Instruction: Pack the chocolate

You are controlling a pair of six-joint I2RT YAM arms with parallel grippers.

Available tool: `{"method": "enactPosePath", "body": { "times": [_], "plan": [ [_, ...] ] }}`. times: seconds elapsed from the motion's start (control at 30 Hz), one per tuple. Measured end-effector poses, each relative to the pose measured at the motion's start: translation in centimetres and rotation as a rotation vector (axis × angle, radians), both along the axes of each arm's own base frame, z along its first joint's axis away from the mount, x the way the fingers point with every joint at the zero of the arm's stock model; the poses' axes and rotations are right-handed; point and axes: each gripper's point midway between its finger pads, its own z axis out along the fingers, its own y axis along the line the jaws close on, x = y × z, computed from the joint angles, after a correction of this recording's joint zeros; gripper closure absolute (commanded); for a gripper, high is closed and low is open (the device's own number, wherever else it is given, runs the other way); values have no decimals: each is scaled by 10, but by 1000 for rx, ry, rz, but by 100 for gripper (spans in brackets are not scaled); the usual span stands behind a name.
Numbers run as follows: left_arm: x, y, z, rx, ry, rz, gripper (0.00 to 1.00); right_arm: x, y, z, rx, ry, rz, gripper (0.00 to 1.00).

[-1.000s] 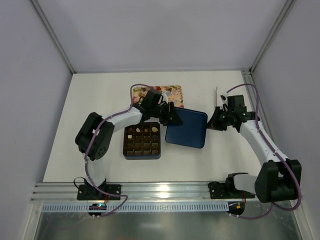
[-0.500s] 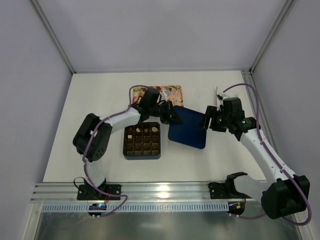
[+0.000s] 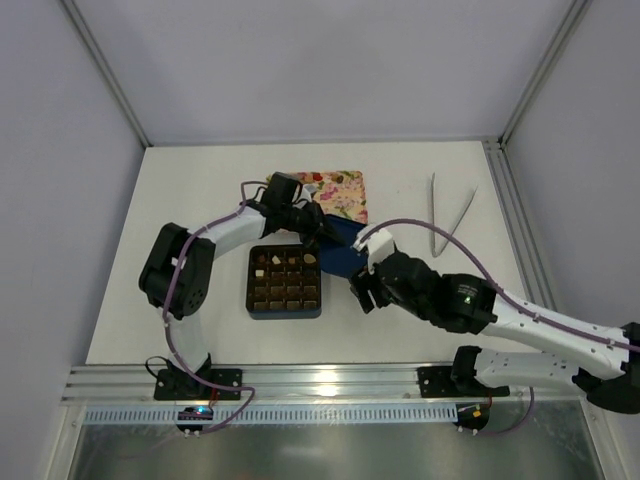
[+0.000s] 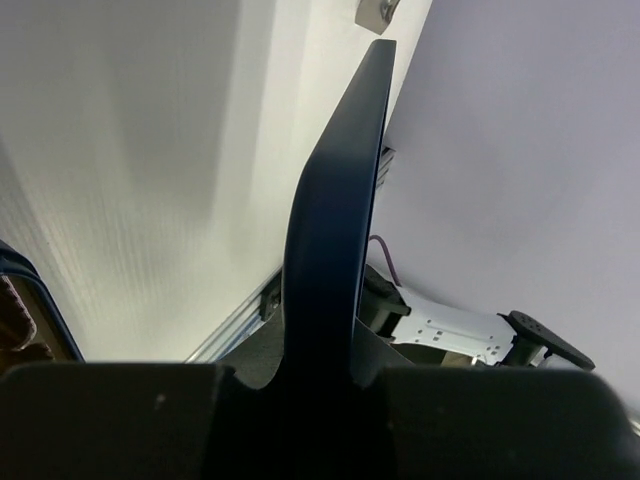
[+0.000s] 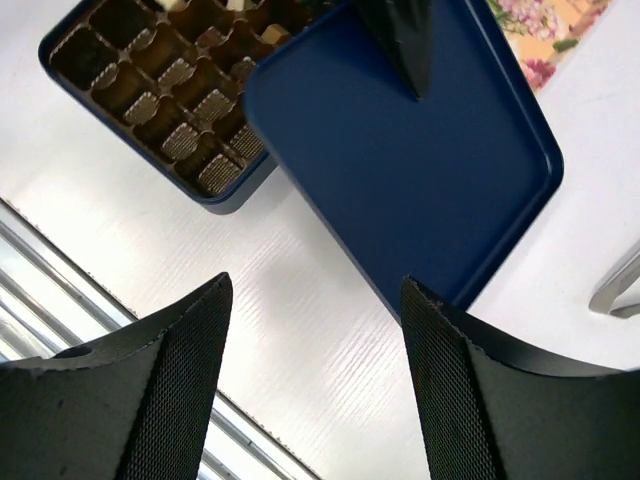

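L hand (image 3: 316, 231) clamps the lid (image 5: 400, 170) by its edge, lid tilted over a box (image 5: 150, 90) corner. R hand (image 5: 312, 290) hovers released, empty. Few chocolates (image 3: 275, 261) sit in the box's far row. Keep the grip firm & bring lid onto the box to close it.
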Motion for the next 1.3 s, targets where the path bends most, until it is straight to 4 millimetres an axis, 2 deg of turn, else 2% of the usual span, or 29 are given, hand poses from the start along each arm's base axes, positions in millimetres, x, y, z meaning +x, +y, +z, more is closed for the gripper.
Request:
{"method": "enactPosePath", "body": {
  "times": [0.1,0.2,0.33,0.5,0.77,1.1,1.3],
  "plan": [
    [-4,-1,1,-2,35,0,100,-11,19,-6,-117,-64,62,31],
    [-7,-1,1,-2,61,5,100,-14,29,-20,-245,-113,90,33],
    [-8,-1,4,-3,75,8,100,-7,28,-39,-406,-168,85,36],
    [-9,-1,7,-6,88,15,100,8,21,-44,-538,-249,52,44],
    [-10,0,9,-8,91,16,100,24,24,-47,-674,-350,47,51],
    [-15,2,17,-18,82,12,100,33,26,-49,-751,-422,63,61],
    [-17,2,17,-19,85,9,100,35,28,-55,-792,-433,73,75]
  ]
}}
